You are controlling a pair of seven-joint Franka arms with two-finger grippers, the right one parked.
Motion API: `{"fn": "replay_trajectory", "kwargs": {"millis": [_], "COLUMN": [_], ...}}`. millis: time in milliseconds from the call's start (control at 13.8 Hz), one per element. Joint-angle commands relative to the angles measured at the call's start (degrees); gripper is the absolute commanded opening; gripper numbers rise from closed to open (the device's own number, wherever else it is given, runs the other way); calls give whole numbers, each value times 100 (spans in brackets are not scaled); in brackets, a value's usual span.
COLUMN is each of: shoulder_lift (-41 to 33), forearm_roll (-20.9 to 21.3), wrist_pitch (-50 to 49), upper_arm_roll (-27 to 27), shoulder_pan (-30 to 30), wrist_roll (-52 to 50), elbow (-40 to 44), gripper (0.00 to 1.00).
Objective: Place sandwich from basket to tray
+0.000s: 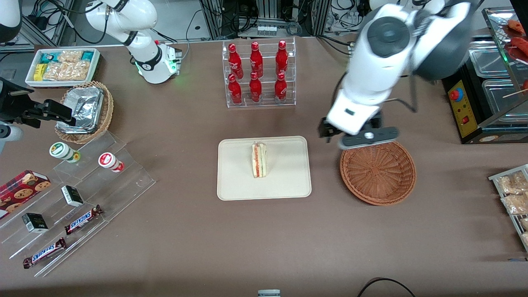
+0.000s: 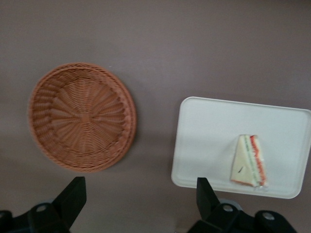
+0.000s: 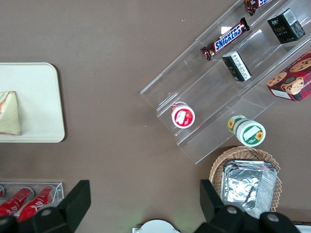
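The sandwich [image 1: 259, 160] lies on the cream-white tray [image 1: 288, 181] in the middle of the table, its pink, orange and green layers showing. It also shows on the tray [image 2: 209, 145] in the left wrist view [image 2: 249, 162]. The reddish-brown woven basket [image 1: 378, 173] stands beside the tray, toward the working arm's end, with nothing in it; it shows in the wrist view too [image 2: 80, 116]. My left gripper [image 1: 358, 138] hangs high above the table, over the basket's rim farther from the front camera. Its fingers [image 2: 73, 194] are spread wide and hold nothing.
A clear rack of red bottles [image 1: 258, 74] stands farther from the front camera than the tray. Clear tiered shelves with snack bars and cups [image 1: 78, 198], a tan wicker basket with foil containers [image 1: 84, 111] and a white box of snack packets [image 1: 62, 66] lie toward the parked arm's end. A black appliance [image 1: 486, 95] stands at the working arm's end.
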Motion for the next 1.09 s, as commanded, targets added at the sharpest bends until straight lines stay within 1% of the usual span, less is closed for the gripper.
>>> {"fn": "replay_trajectory", "kwargs": {"millis": [0,291,509,800,1018], "shoulder_lift": [-464,-1053,-1335,-1502,-1258], "forearm_roll": [-101,-119,-224,-215,-224], "wrist_pitch": [-412,-624,-711,-869,-914], "upper_arm_roll": [-58,-58,-49,-40,4], "shoulder_pan": [513,1235,1665,2236,2387], "wrist_roll": [640,1791,2363,3066,3244], "elbow": [-240,-644,-855,-856,-541], "gripper": [100,100,100,100,100]}}
